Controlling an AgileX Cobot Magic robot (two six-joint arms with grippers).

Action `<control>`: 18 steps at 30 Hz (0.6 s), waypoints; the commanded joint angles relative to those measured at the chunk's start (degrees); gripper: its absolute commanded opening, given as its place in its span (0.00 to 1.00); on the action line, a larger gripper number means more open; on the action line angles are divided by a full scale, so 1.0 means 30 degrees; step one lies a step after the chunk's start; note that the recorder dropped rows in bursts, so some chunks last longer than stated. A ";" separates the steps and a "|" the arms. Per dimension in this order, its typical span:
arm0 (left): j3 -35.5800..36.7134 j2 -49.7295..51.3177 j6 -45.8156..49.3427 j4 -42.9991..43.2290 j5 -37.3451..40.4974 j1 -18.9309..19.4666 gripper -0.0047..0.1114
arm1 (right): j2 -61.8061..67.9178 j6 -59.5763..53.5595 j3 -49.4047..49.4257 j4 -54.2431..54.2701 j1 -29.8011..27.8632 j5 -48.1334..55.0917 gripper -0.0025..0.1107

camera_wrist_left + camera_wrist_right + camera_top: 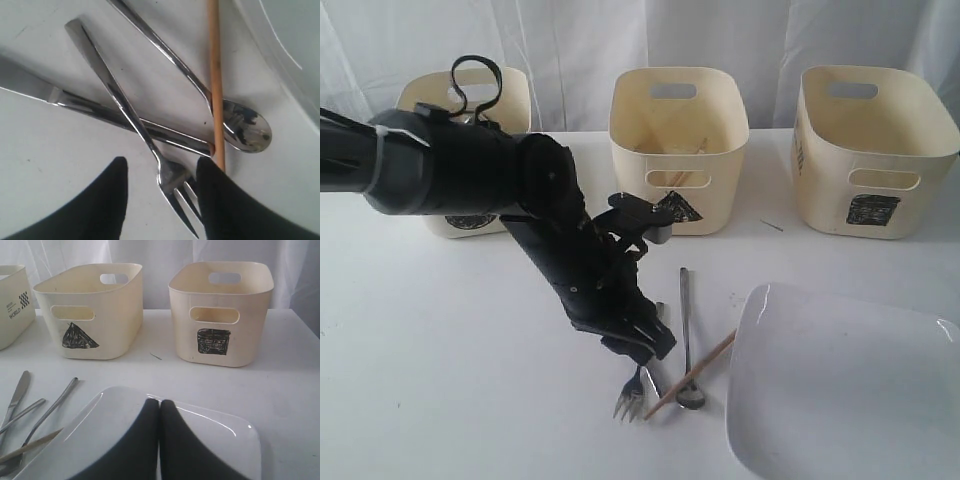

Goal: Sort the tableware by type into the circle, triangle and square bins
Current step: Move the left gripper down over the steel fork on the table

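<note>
My left gripper (pixel 162 162) is open low over the table, its fingers (pixel 107 200) either side of the neck of a steel fork (pixel 125 107). The fork lies across a knife (pixel 30 85), beside a spoon (pixel 247 131) and a wooden chopstick (pixel 215 75). In the exterior view the fork (pixel 630 400), spoon (pixel 686 320) and chopstick (pixel 700 368) lie left of the large white square plate (pixel 840 385). My right gripper (pixel 160 404) is shut and empty above that plate (pixel 100 430). Behind stand the triangle bin (pixel 678 140) and the square bin (pixel 875 150).
A third cream bin (pixel 465 100) stands at the back left, its front mark mostly hidden by my left arm (pixel 450 165). Something wooden shows through the triangle bin's handle slot. A white curtain hangs behind the table.
</note>
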 commanded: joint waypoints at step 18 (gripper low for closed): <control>0.0145 0.1662 -0.0462 -0.0383 0.0030 -0.0124 0.42 | -0.0122 -0.0083 0.0108 -0.0028 -0.0068 -0.0147 0.02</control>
